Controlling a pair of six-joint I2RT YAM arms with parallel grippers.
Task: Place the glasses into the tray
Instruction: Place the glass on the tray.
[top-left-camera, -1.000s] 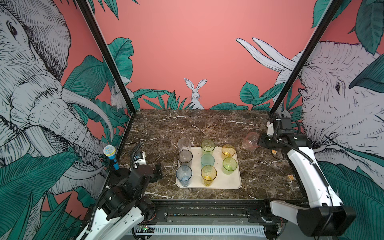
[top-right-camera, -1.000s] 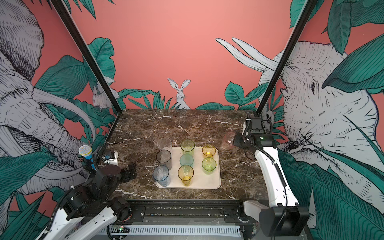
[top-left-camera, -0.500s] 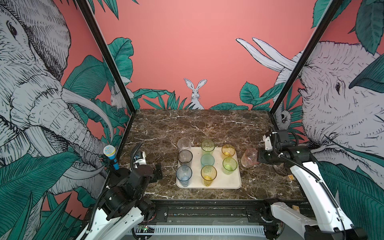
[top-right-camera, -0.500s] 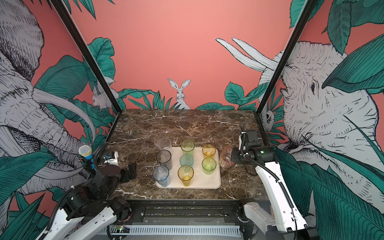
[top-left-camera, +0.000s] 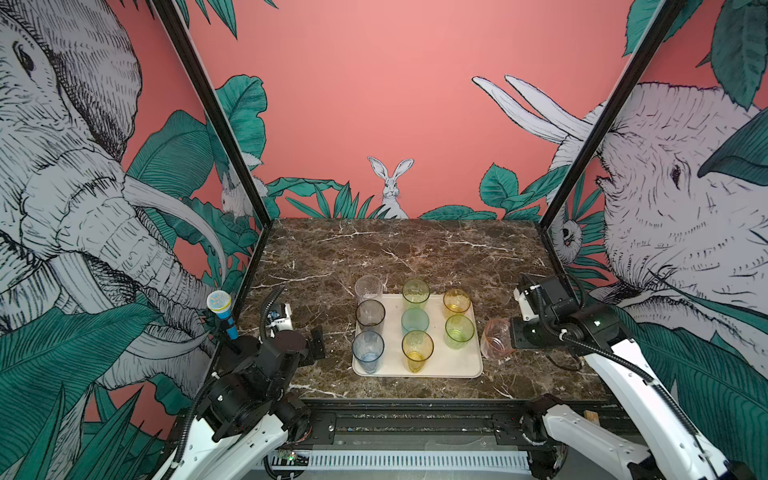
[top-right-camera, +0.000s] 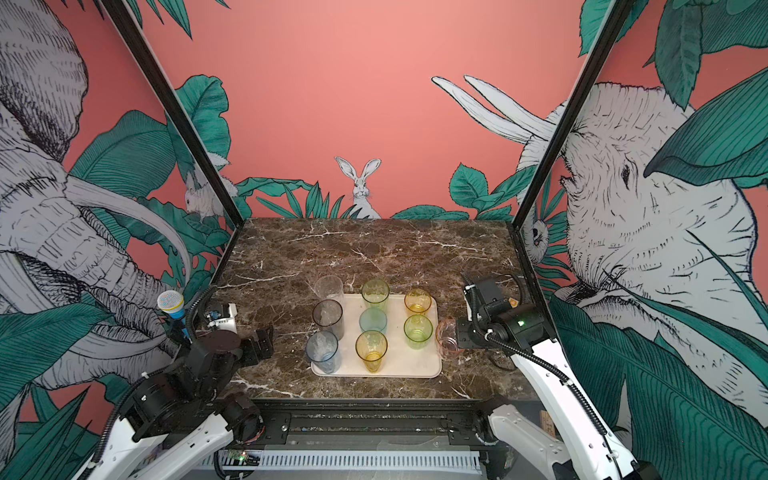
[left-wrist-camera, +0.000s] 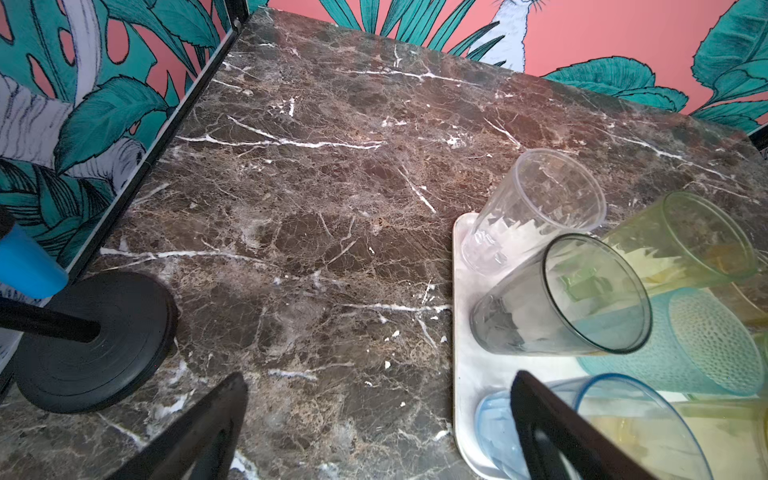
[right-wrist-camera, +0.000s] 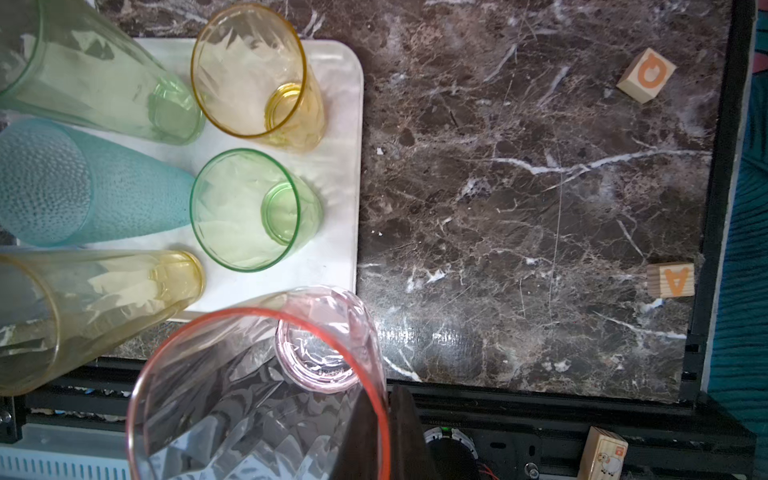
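Observation:
The cream tray (top-left-camera: 453, 361) lies at the table's front middle and holds several glasses: clear (top-left-camera: 368, 289), grey (top-left-camera: 370, 313), blue (top-left-camera: 368, 351), tall green (top-left-camera: 415, 293), teal (top-left-camera: 414, 321), yellow (top-left-camera: 417, 350), amber (top-left-camera: 456, 301) and short green (top-left-camera: 459, 331). A pink glass (top-left-camera: 496, 343) hangs tilted just off the tray's right edge. My right gripper (right-wrist-camera: 388, 399) is shut on its rim (right-wrist-camera: 374, 332), one finger inside and one outside. My left gripper (left-wrist-camera: 378, 376) stands open over bare marble left of the tray (left-wrist-camera: 465, 332), holding nothing.
Two wooden letter blocks (right-wrist-camera: 646, 81) (right-wrist-camera: 670, 280) lie near the table's right edge. A third block (right-wrist-camera: 602, 455) sits beyond the front rail. A toy microphone (top-left-camera: 222, 309) on a black round stand (left-wrist-camera: 93, 340) is at the left wall.
My right arm has carried the pink glass from the back right toward the front, and it now hangs beside the tray's right edge. The left arm has not moved.

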